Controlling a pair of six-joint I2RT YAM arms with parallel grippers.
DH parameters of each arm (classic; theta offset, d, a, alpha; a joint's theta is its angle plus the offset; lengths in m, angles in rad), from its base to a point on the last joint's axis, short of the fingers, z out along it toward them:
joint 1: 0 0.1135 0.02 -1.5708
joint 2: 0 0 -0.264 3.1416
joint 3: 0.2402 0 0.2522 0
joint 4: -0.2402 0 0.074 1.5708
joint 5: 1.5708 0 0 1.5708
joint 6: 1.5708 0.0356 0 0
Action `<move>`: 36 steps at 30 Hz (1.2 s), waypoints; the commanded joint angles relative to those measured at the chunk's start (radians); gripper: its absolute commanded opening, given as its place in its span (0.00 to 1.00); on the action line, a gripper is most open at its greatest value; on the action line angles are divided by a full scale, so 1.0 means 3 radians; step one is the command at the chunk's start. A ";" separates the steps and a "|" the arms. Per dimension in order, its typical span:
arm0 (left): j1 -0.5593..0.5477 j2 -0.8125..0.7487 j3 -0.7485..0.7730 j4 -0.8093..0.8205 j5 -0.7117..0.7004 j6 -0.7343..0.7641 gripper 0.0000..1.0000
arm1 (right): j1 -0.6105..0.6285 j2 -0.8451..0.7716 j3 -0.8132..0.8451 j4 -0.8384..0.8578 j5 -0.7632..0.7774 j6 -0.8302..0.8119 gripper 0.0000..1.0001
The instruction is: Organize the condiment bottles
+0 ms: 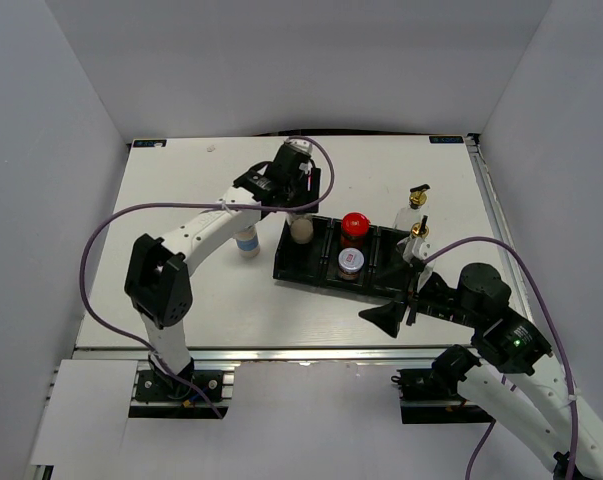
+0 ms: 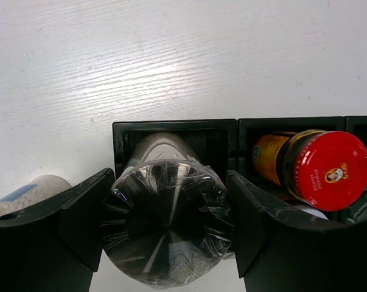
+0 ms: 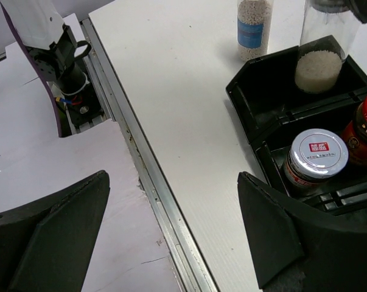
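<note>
My left gripper [image 1: 300,212] is shut on the foil-wrapped silver lid of a clear shaker [image 2: 166,226] with white grains, which stands upright in the left compartment of the black tray [image 1: 285,270]. The middle compartment holds a red-capped dark jar [image 1: 354,227] and a short silver-lidded shaker [image 1: 350,262]. A third shaker [image 1: 247,242] with a blue label stands on the table just left of the tray. Two clear glass bottles with gold spouts [image 1: 414,205] [image 1: 417,240] stand at the tray's right end. My right gripper [image 1: 391,318] is open and empty, in front of the tray.
In the right wrist view my open gripper [image 3: 171,237] hangs over the metal rail [image 3: 153,182] at the table's front edge. The left arm's base [image 3: 61,61] is beyond it. White walls enclose the table on three sides.
</note>
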 commanded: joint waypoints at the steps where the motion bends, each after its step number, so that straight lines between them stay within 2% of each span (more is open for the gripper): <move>1: -0.0001 -0.0041 0.0189 0.0154 -0.0007 0.0056 0.00 | 0.0020 0.0004 0.0028 0.0097 0.0062 0.0027 0.90; 2: -0.0001 -0.0020 0.0169 0.0154 0.0009 0.0077 0.07 | 0.0025 0.0004 0.0028 0.0097 0.0062 0.0027 0.89; 3: -0.0001 0.0021 0.0153 0.0180 0.0009 0.0082 0.20 | 0.0020 -0.0001 0.0023 0.0097 0.0072 0.0033 0.89; 5: -0.0001 0.0057 0.0118 0.0216 -0.0001 0.0087 0.32 | 0.0020 -0.0006 0.0028 0.0102 0.0087 0.0033 0.89; 6: -0.0001 0.0087 0.0107 0.0231 -0.0042 0.0087 0.53 | 0.0020 -0.0006 0.0018 0.0102 0.0092 0.0038 0.89; 9: -0.0001 0.0164 0.0194 0.0125 -0.0088 0.0123 0.66 | 0.0025 -0.0001 0.0023 0.0102 0.0102 0.0043 0.89; 11: -0.0001 0.0205 0.0215 0.0058 -0.0032 0.0153 0.98 | 0.0020 0.0004 0.0023 0.0102 0.0108 0.0038 0.89; 17: -0.0001 0.0093 0.0158 0.0021 -0.0104 0.0138 0.98 | 0.0020 0.0004 0.0023 0.0102 0.0113 0.0043 0.89; 22: -0.0001 -0.0030 0.0312 -0.0014 -0.0099 0.0164 0.98 | 0.0020 0.0014 0.0023 0.0097 0.0097 0.0058 0.89; 28: -0.0001 -0.0311 0.0312 -0.0091 -0.0461 0.0194 0.98 | 0.0020 0.0024 0.0023 0.0097 0.0108 0.0063 0.89; 33: 0.0101 -0.0490 0.0022 -0.0162 -0.0972 0.0067 0.98 | 0.0020 0.0076 0.0043 0.0061 0.0154 0.0109 0.89; 36: 0.0295 -0.0628 -0.0239 -0.0122 -0.0988 -0.0158 0.98 | 0.0020 0.0122 0.0053 0.0030 0.0154 0.0120 0.90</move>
